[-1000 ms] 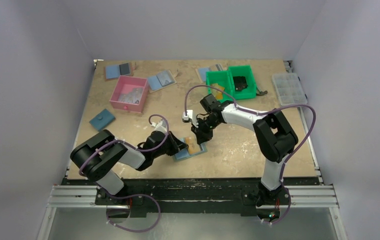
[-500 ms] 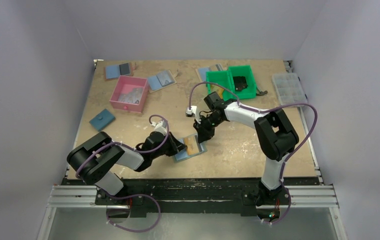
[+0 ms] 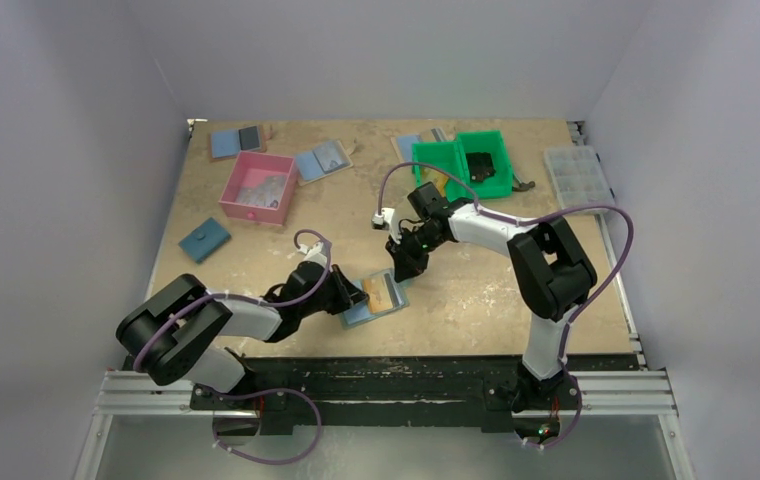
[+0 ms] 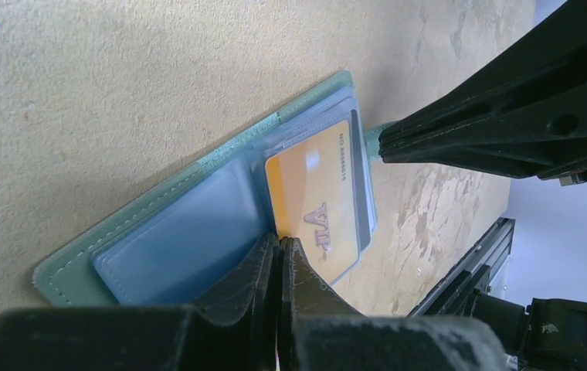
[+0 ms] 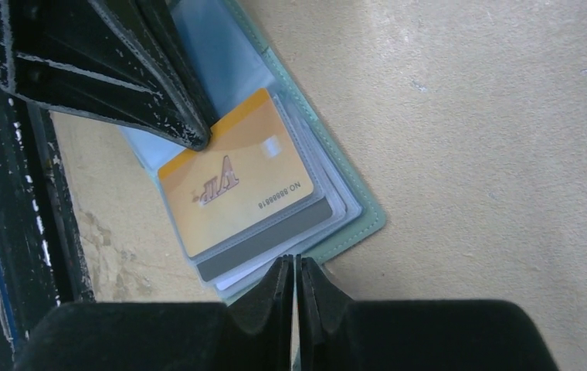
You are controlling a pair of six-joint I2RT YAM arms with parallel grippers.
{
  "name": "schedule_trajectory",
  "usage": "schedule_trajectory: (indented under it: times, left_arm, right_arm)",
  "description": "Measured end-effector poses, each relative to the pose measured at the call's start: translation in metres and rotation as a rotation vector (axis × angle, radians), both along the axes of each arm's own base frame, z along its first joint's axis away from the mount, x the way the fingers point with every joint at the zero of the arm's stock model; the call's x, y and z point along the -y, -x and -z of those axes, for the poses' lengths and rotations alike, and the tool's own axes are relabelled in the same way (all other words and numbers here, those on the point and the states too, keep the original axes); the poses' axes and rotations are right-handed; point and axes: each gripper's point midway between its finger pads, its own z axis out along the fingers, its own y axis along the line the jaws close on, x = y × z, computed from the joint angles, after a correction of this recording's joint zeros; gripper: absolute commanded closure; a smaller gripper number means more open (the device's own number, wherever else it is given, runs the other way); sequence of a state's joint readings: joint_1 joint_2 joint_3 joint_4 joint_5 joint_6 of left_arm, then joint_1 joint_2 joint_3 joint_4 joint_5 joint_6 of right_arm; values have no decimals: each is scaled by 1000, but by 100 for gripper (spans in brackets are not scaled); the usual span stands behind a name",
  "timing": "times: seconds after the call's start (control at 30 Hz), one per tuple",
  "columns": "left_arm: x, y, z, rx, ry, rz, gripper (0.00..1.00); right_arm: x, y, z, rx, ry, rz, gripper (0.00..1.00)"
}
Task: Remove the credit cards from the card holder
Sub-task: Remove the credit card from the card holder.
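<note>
Holder (image 3: 374,297) lay open at 6 o'clock of table (image 3: 476,300), card (image 4: 317,197) atop its pocket. Left gripper (image 4: 279,246), shut, empty, at holder's 9 o'clock, pressed fold, likely pinning it; right gripper (image 5: 296,267), shut, empty, touched 1 o'clock edge.

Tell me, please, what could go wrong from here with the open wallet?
The left gripper is shut at the edge of the flat orange-yellow card near the fold and may slip off without drawing it out. The right gripper reaches only the outer edge of the grey-green bifold card holder, which could slide.
</note>
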State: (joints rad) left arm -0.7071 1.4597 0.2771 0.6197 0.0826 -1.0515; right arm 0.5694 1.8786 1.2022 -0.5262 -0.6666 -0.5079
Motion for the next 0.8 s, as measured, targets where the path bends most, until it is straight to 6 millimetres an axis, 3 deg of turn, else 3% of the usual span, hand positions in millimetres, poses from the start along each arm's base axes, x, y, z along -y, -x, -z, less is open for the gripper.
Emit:
schedule_trajectory:
  times: [0.43,0.6,0.8]
  left_arm:
    - [9,0,1,-19,56,28,100]
    - [8,0,1,-24,63,25,100]
    - [5,0,1,-29,55,19,100]
  right_arm:
    - [-25,31,-11,-82,-97,-90,94]
    - [-23,32,5,-113,-47,-67,95]
    - [-24,24,6,-97,-19,-20,95]
